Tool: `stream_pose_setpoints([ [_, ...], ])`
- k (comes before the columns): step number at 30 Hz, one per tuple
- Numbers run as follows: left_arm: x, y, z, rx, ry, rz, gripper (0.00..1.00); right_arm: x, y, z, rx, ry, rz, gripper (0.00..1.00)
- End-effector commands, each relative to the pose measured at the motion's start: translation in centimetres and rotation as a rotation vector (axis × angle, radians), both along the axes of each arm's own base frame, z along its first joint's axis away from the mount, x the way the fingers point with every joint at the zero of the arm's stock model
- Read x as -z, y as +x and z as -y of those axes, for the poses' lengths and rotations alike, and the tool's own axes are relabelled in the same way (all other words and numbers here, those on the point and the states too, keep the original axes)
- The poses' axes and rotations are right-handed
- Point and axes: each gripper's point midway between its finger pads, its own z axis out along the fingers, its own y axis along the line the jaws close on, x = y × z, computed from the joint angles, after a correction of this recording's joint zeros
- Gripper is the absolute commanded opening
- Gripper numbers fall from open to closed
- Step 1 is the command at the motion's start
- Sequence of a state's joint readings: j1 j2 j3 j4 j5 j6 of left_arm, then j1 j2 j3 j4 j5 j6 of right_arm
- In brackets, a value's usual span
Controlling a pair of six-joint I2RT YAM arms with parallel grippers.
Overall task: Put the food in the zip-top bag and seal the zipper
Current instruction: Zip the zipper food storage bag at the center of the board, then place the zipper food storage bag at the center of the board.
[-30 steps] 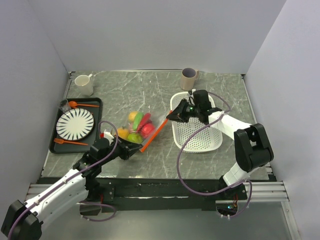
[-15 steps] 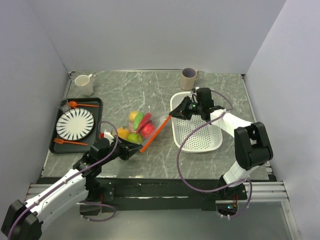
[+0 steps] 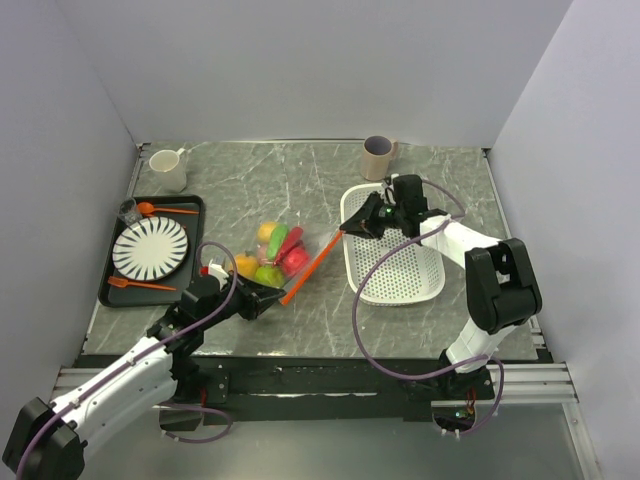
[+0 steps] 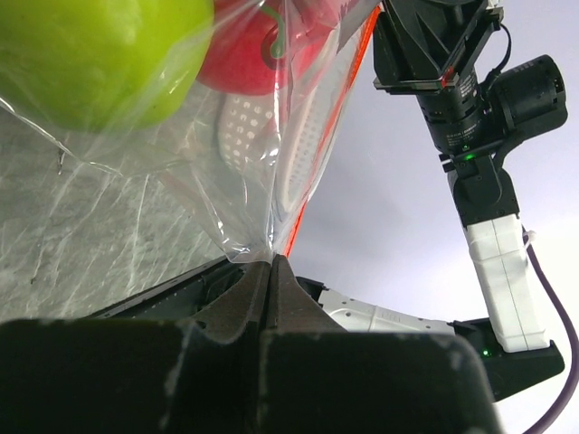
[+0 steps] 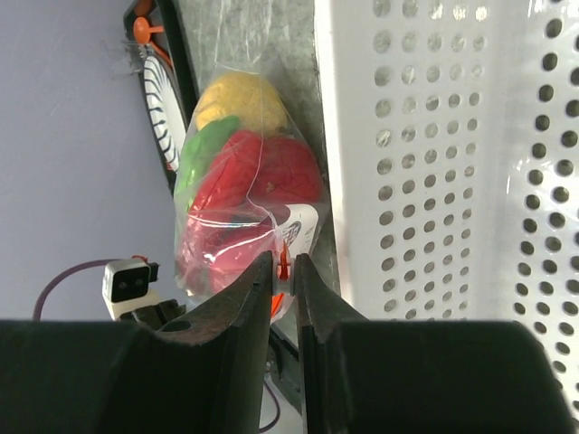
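Note:
The zip-top bag lies on the marble table, and the food sits inside it: yellow, green and red toy pieces. The orange zipper runs diagonally along the bag's right edge. My left gripper is shut on the bag's near corner, where clear film is pinched between the jaws. My right gripper holds the far end of the zipper. In the right wrist view its jaws are shut on the small white slider, with the food behind it.
A white perforated basket lies under and beside my right arm. On the left, a black tray holds a striped plate, an orange spoon and an orange fork. A white mug and a taupe cup stand at the back.
My right gripper has shifted slightly up and to the right with the zipper's far end. The left arm and the bag's near corner have stayed put.

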State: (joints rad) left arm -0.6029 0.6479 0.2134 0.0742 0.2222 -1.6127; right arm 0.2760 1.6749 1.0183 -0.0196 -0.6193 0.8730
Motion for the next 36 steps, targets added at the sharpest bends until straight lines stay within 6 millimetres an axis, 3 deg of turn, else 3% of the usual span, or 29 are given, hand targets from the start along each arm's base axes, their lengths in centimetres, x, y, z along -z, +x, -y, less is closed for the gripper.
stream_pose_setpoints([
  [1,-2.1,-0.1,0.6,0.043,-0.026,0.072,0.01,-2.7,3.8,1.7,0.064,-0.057,0.139,0.22],
  [16,-1.4,-0.3,0.4,0.041,-0.026,0.056,0.01,-2.8,4.1,1.7,0.062,-0.043,0.142,0.22],
  [18,-1.4,-0.3,0.5,0.045,-0.031,0.056,0.01,-2.9,4.1,1.9,0.066,-0.048,0.149,0.25],
  [22,-1.3,-0.3,0.6,0.049,-0.036,0.053,0.01,-3.5,4.1,2.4,0.093,-0.048,0.163,0.41],
  [25,-1.4,-0.3,0.7,0.052,-0.039,0.054,0.01,-4.0,4.0,2.6,0.100,-0.049,0.172,0.46],
  [32,-1.7,-0.2,0.9,0.068,-0.032,0.077,0.01,-4.5,2.8,3.7,0.122,-0.093,0.198,0.48],
  [36,-2.4,0.3,1.0,0.082,0.047,0.100,0.01,-3.4,2.0,5.7,0.163,-0.192,0.185,0.49],
])
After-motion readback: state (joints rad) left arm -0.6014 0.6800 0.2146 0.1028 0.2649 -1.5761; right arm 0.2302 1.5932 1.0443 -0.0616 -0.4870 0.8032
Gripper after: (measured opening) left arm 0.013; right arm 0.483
